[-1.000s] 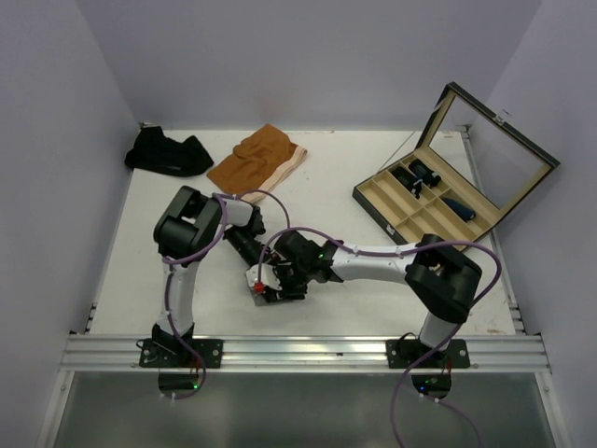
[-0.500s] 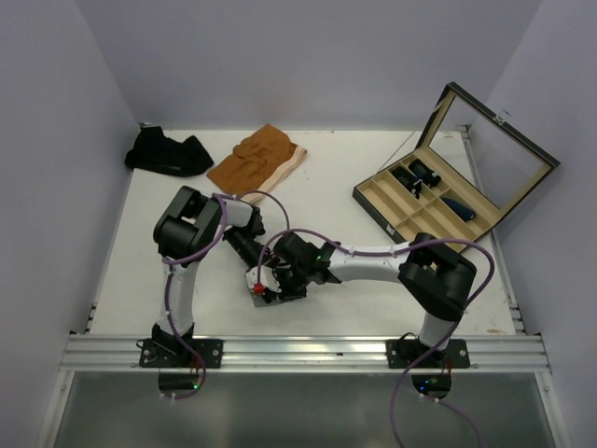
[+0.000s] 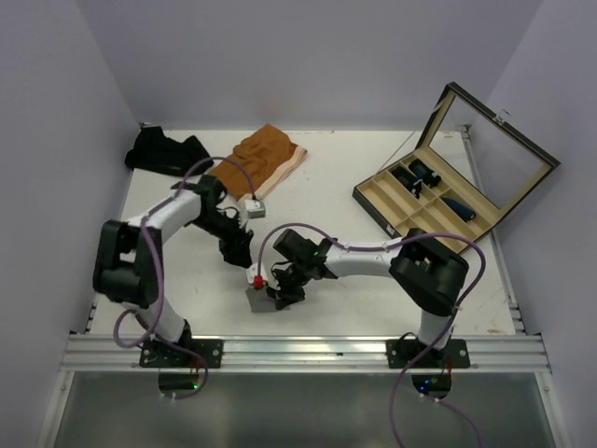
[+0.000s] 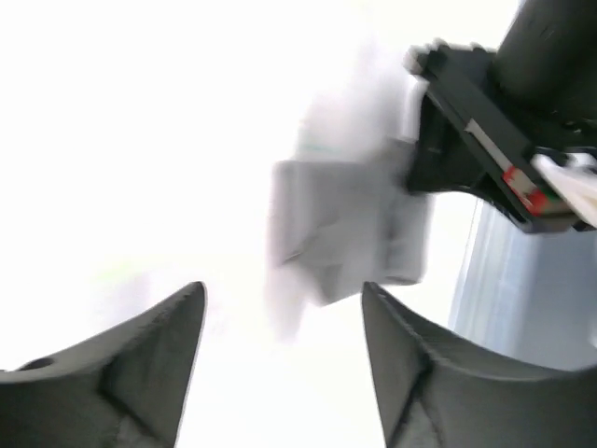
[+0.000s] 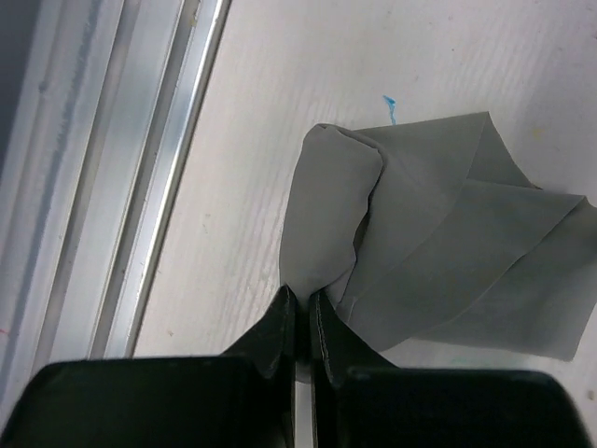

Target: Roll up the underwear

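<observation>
From above: a white table (image 3: 345,313) stands between lilac walls (image 3: 56,140). The right claw (image 3: 282,296) sits on the grey briefs (image 3: 256,301), and the left claw (image 3: 239,254) is just beyond it. Left wrist, blurred: the left claw's fingers are apart, with the briefs ahead. Right wrist: the right claw is clamped on the briefs' edge. A metal rail (image 5: 140,168) lies to its left, with white table ahead and to its right.

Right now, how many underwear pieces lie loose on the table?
2: black underwear far left; orange underwear beside it. Arms may hide more.
</observation>
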You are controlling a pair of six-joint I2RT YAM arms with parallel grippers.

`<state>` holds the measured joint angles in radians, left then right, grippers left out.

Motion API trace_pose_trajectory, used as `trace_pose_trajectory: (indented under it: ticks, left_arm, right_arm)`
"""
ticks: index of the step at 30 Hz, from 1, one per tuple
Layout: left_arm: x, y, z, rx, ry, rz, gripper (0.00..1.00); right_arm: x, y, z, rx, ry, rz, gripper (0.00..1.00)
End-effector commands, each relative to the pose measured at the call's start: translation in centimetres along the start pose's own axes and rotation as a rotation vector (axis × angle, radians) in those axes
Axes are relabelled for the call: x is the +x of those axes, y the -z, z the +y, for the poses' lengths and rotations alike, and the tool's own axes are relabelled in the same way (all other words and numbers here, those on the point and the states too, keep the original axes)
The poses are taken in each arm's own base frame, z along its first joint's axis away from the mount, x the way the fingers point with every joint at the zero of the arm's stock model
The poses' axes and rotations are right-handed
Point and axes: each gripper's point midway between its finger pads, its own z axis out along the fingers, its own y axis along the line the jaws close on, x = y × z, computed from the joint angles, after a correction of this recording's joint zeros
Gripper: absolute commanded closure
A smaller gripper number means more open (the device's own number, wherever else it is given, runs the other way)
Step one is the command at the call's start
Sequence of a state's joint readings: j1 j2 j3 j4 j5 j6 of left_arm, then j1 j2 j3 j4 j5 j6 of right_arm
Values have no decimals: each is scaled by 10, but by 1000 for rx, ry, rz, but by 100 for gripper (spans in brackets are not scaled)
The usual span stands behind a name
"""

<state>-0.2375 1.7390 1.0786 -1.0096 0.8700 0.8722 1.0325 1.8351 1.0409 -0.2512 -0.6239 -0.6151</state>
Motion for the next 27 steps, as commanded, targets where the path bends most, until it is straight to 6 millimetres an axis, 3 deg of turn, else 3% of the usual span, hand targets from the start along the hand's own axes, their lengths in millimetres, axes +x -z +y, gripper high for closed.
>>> trace_pose_trajectory:
  ticks: [1, 3, 4, 6, 7, 9, 10, 11, 14, 15, 16, 20, 22, 23, 26, 27]
  left_arm:
    - [-43, 76, 19, -351, -203, -139, 27]
    - [-63, 112, 20, -499, -248, -211, 18]
    - [-72, 146, 12, -633, -224, -277, 0]
    - [-102, 194, 2, -807, -295, -394, 0]
    - [-113, 221, -14, -917, -262, -485, 0]
    - [-134, 257, -27, -1047, -233, -651, 0]
    - [-136, 272, -37, -1100, -141, -750, 0]
    - [-139, 276, -41, -1112, -165, -760, 0]
    - [-137, 251, -50, -982, -256, -637, 0]
    - [-119, 230, -51, -914, -216, -549, 0]
    - [-108, 212, -53, -847, -318, -456, 0]
    - [-46, 152, -58, -740, -425, -258, 1]
    - [-26, 128, -62, -729, -506, -161, 6]
    - [-5, 105, -58, -685, -508, -105, 9]
    - [20, 70, -52, -646, -595, -14, 21]
    - [17, 62, -51, -639, -646, 3, 24]
  right_arm:
    - [33, -8, 32, -156, -216, 81, 100]
    - [33, -8, 27, -169, -280, 74, 100]
    - [32, -8, 26, -180, -298, 73, 100]
    - [35, -10, 20, -202, -354, 77, 100]
    - [36, -11, 19, -211, -375, 79, 100]
    - [39, -14, 13, -235, -449, 86, 100]
    - [39, -15, 12, -247, -477, 84, 100]
    - [41, -14, 8, -257, -531, 75, 100]
    - [48, -20, 2, -294, -621, 59, 100]
    - [52, -21, -3, -304, -664, 50, 100]
    - [55, -22, -5, -309, -687, 51, 100]
    - [71, -24, -17, -316, -784, 44, 100]
    - [74, -25, -21, -319, -817, 42, 100]
    - [79, -28, -21, -328, -842, 45, 100]
    - [86, -31, -22, -333, -885, 70, 100]
    - [85, -31, -24, -333, -888, 72, 100]
